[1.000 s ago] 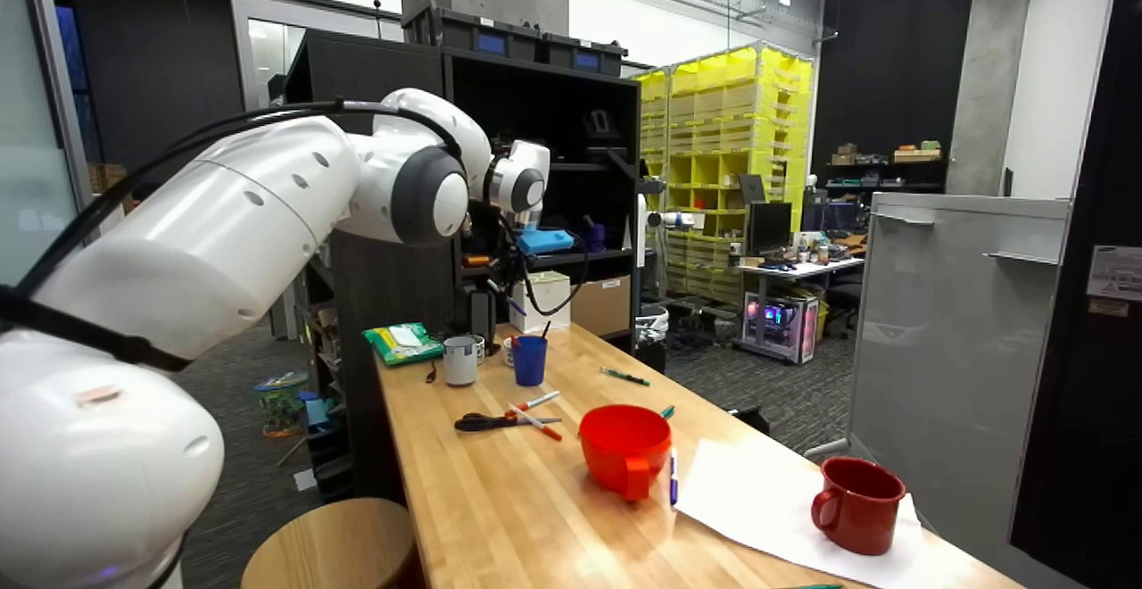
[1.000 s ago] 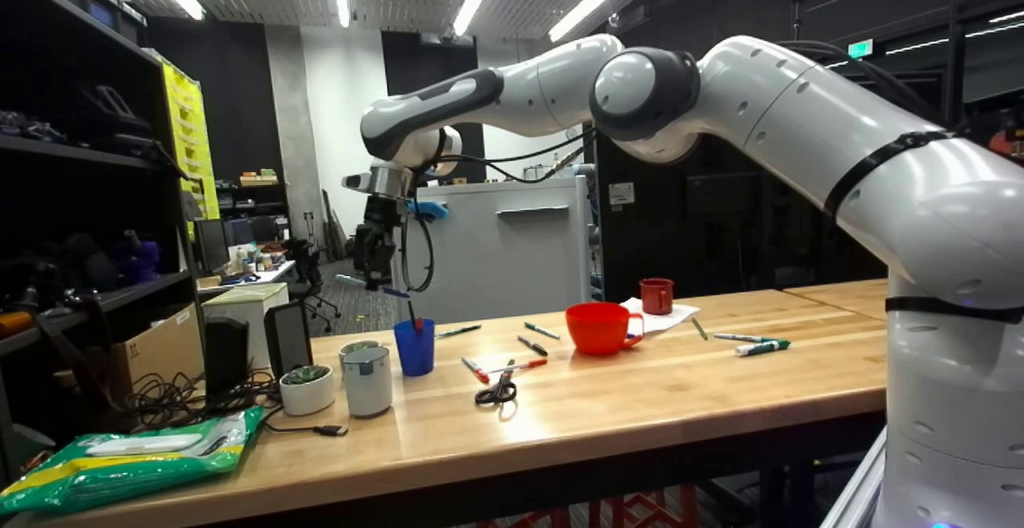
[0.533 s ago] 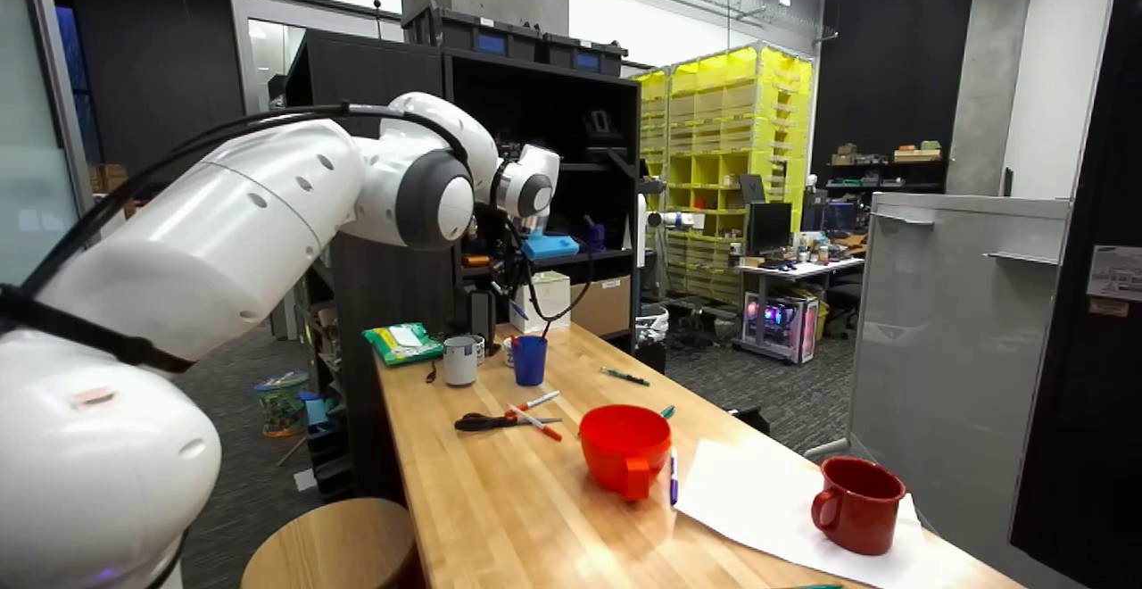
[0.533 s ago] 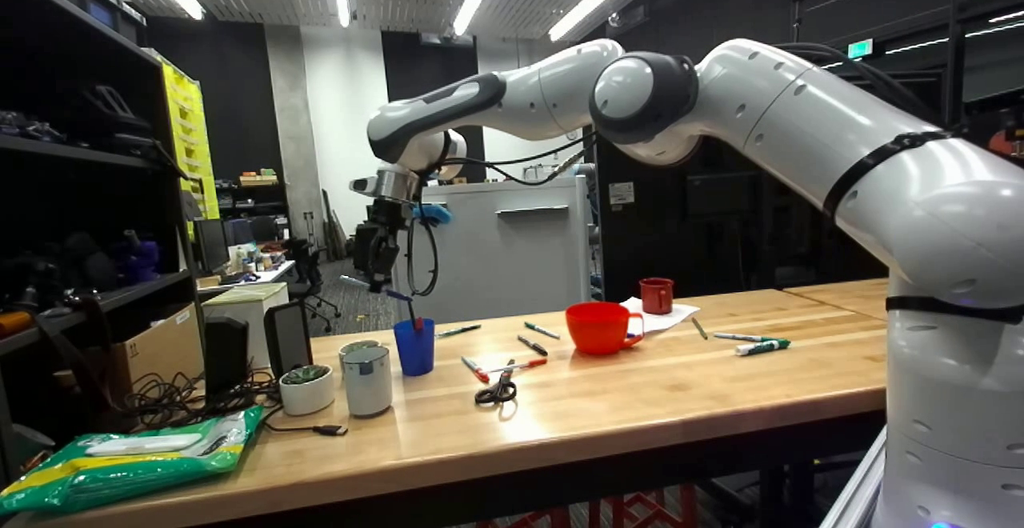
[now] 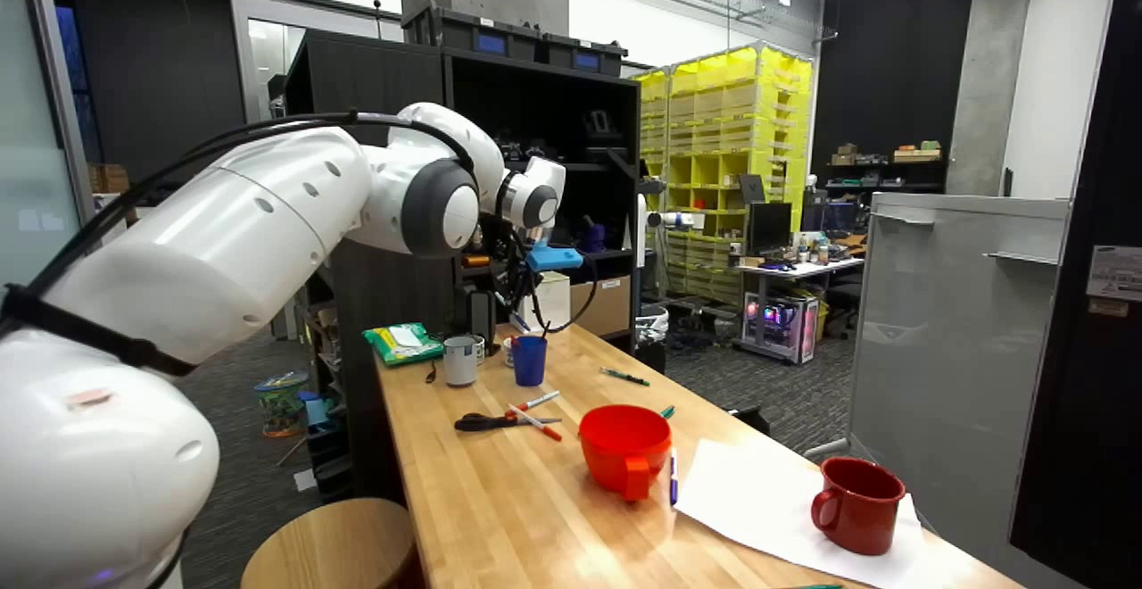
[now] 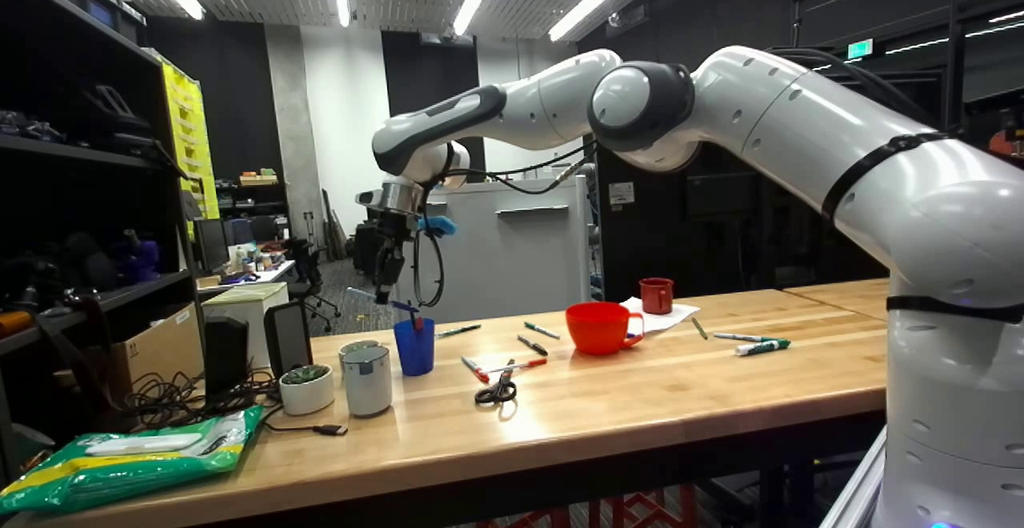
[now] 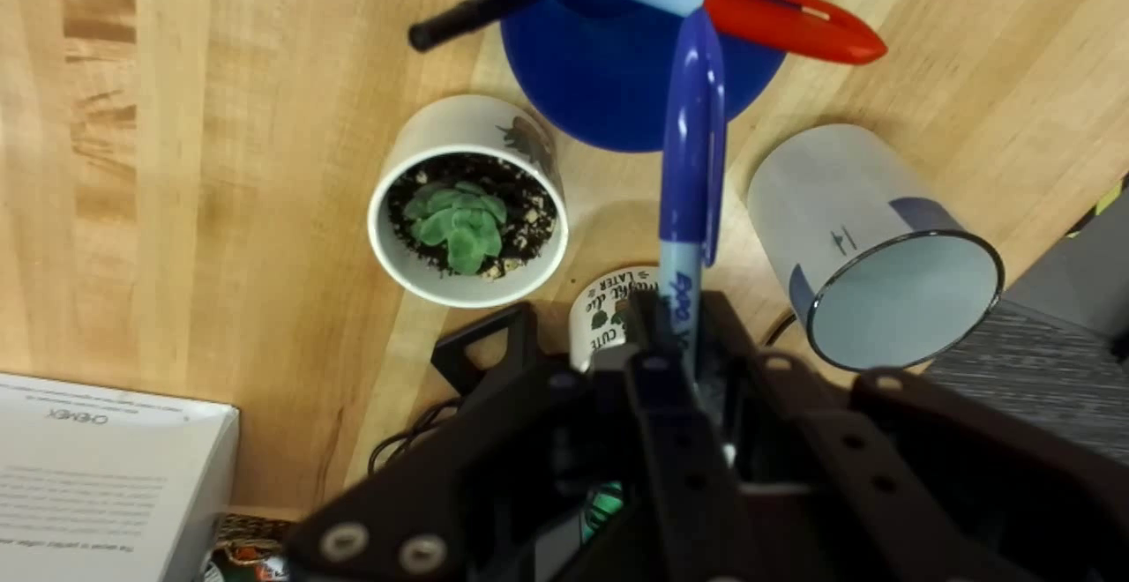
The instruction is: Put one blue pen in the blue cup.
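Now the gripper is pinching the blue pen, which is slanting down, its cap hanging just above the blue cup, so the pen is probably needing to stand straighter.

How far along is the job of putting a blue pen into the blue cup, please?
Done: the blue pen is off the table. In hand: the tool grips it, tilted, its cap showing above the blue cup in an exterior view. Left: it is not yet in the cup, where a red pen and a black pen sit, so lowering and releasing likely remain.
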Available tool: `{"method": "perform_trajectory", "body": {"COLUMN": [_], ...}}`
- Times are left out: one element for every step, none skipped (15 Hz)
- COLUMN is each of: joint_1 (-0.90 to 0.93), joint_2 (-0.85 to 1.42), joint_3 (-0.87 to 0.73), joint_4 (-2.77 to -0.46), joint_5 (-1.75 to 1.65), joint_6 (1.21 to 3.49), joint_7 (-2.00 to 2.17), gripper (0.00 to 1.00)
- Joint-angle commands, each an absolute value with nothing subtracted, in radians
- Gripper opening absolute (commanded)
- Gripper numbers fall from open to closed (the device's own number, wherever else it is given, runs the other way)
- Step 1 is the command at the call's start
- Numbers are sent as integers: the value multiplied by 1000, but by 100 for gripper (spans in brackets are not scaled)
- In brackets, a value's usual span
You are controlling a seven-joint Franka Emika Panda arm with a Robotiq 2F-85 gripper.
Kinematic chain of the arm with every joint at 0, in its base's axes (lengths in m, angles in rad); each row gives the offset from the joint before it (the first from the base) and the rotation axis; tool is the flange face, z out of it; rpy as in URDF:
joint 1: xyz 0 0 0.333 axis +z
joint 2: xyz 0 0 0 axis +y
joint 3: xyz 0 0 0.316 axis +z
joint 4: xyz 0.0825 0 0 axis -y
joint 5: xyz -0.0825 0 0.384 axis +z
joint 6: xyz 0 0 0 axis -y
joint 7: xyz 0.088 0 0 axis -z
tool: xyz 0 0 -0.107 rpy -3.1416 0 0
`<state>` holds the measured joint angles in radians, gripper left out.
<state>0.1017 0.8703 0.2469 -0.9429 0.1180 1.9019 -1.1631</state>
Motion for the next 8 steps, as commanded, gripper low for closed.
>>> {"method": "perform_trajectory", "body": {"joint_1": [94,94,94,92,91,90,87,83], "joint_2": [885,888,891,893,895,897,899,900], "joint_3": [260,260,260,261,261,261,262,264], "joint_4": [-938,-939,-940,-942,-944,-946,-948,-952], "joint_5": [139,139,139,139,140,141,144,148], "joint_6": [1888,1888,1888,1889,1888,1888,1890,1893], "joint_7": [-1168,-1168,-1168,-1169,-1169,-1168,-1168,-1167], "gripper": [3,3,3,3,3,3,3,3]}}
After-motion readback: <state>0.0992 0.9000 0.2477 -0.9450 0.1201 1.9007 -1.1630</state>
